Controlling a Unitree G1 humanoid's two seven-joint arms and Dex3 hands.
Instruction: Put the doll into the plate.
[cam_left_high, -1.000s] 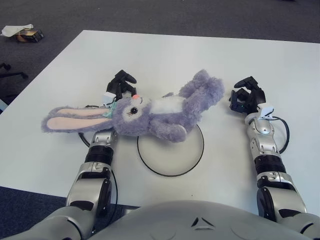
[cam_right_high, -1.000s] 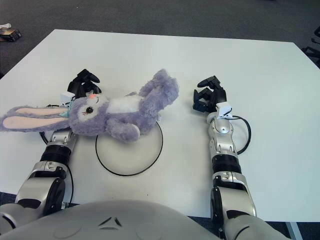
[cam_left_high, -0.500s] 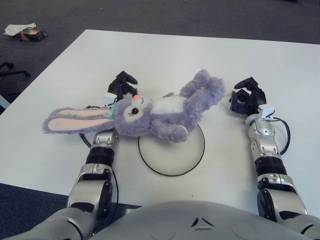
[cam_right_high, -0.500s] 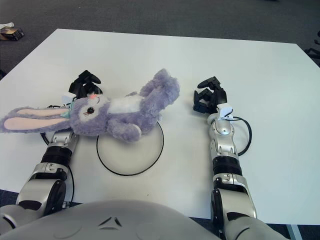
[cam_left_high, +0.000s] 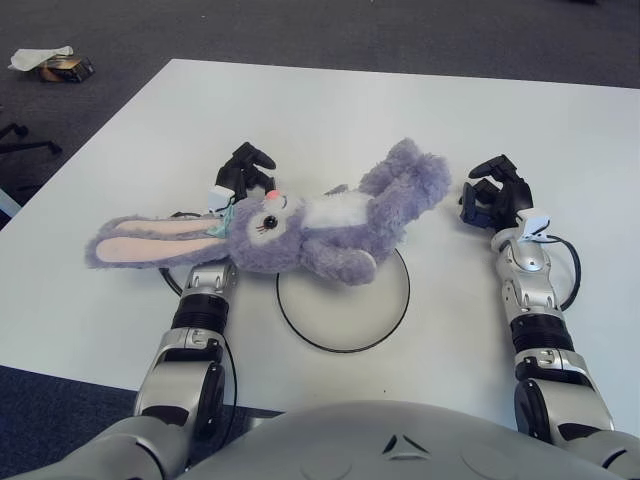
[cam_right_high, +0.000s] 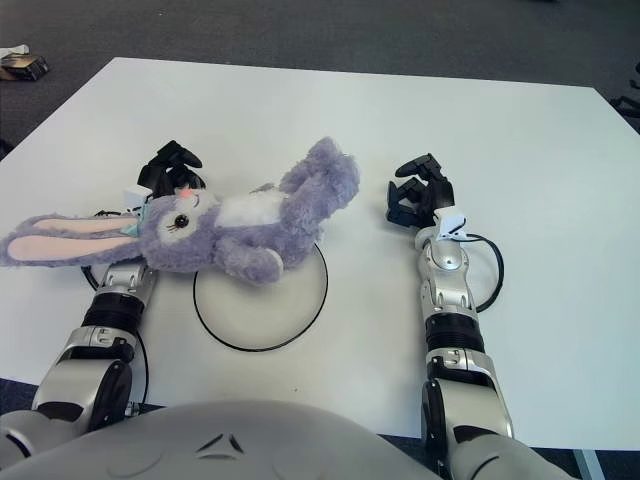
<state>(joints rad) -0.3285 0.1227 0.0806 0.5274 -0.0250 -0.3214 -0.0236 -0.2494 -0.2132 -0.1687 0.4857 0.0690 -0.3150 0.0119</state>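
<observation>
At the bottom of the frame, the robot's grey torso (cam_left_high: 400, 445) curves across the lower edge, both forearms reaching up over a white table (cam_left_high: 330, 110). Just above the torso, at centre, a white plate (cam_left_high: 343, 305) with a thin dark rim lies flat on the table. A purple plush rabbit doll (cam_left_high: 300, 225) lies sprawled on its back across the plate's upper-left edge: one arm overlaps the rim, while its head sits left of the plate and its long pink-lined ears stretch toward the left side of the frame. Its legs point toward the upper right, past the plate's top edge. Most of the plate's surface is uncovered, so the doll is only partly over it.

The left hand (cam_left_high: 242, 178) shows at centre left, just above and behind the doll's head, its dark fingers curled; the doll's head covers the wrist, and whether the fingers touch the plush cannot be told. The right hand (cam_left_high: 495, 200) shows at centre right, right of the doll's raised limbs and apart from them, fingers curled inward around nothing.

In the upper left corner, beyond the table, a small box and a white scrap (cam_left_high: 48, 64) lie on dark carpet (cam_left_high: 400, 30).
</observation>
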